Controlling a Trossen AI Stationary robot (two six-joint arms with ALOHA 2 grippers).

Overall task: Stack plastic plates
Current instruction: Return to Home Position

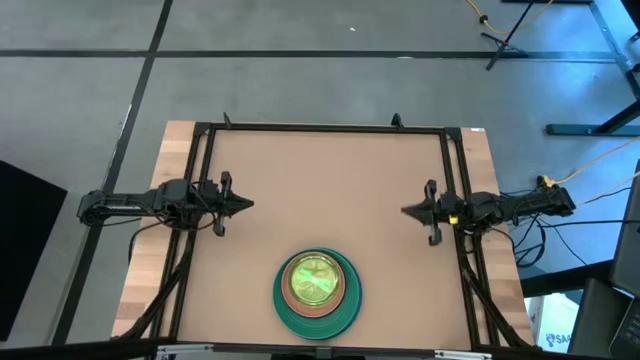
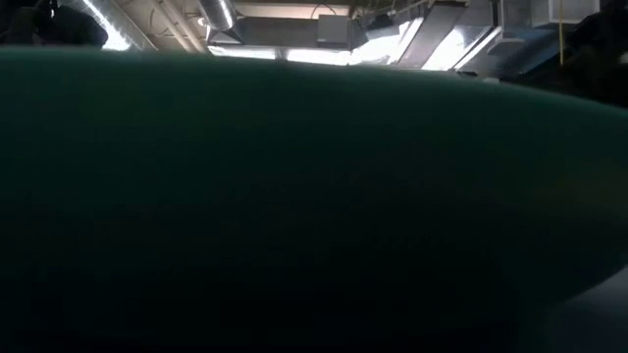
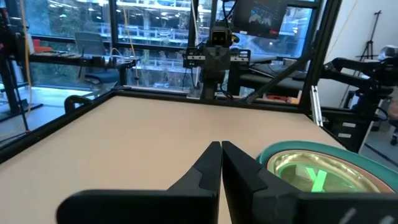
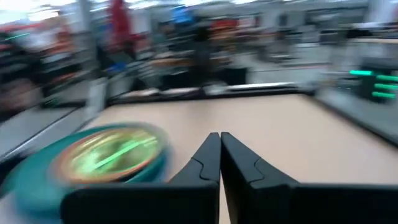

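The plastic plates stand in one stack near the table's near edge, at its middle: a large teal-green plate at the bottom, a blue rim showing under it, a salmon-pink plate above, and a translucent neon-green plate on top. The stack shows in the left wrist view and the right wrist view, and its teal wall fills the low view. My left gripper is shut and empty at the table's left. My right gripper is shut and empty at the table's right.
A black frame runs along the table's far edge and sides. The tan tabletop lies bare between the two grippers. Cables and stands lie on the floor beyond the table's right edge.
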